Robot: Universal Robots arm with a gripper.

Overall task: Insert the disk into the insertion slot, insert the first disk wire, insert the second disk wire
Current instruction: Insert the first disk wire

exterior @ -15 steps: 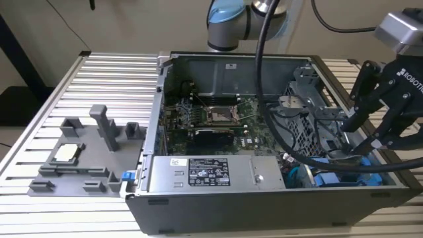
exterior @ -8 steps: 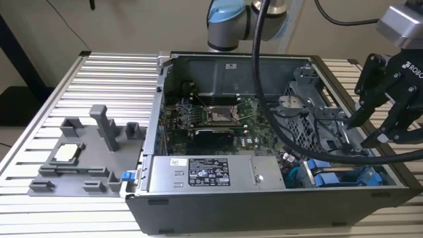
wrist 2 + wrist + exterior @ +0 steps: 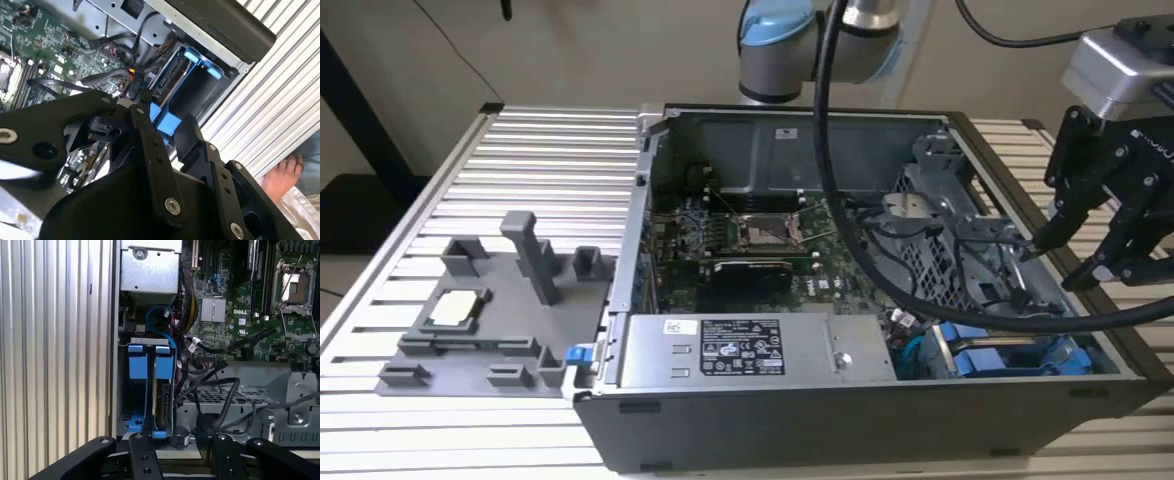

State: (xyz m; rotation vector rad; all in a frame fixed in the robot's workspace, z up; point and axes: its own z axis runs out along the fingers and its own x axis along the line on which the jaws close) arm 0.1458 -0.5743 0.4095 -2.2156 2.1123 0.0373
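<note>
Ribbed aluminium tabletop carries the open grey metal computer case. The black two-fingered tool hovers over the case's drive bay, jaws apart and empty as far as I can see. Just below it, the flat grey metal disk sits in its slot, framed by a bright blue plastic carrier. It looks stiff, fairly heavy and shock-sensitive, and is best gripped by the carrier's end tabs.

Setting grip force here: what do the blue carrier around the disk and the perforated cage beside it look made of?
The blue carrier: probably moulded plastic, semi-gloss; its uniform bright colour and rounded tabs suggest it. The perforated cage: looks like thin sheet metal, dull grey, with punched holes and folded edges; which metal cannot be told.
</note>
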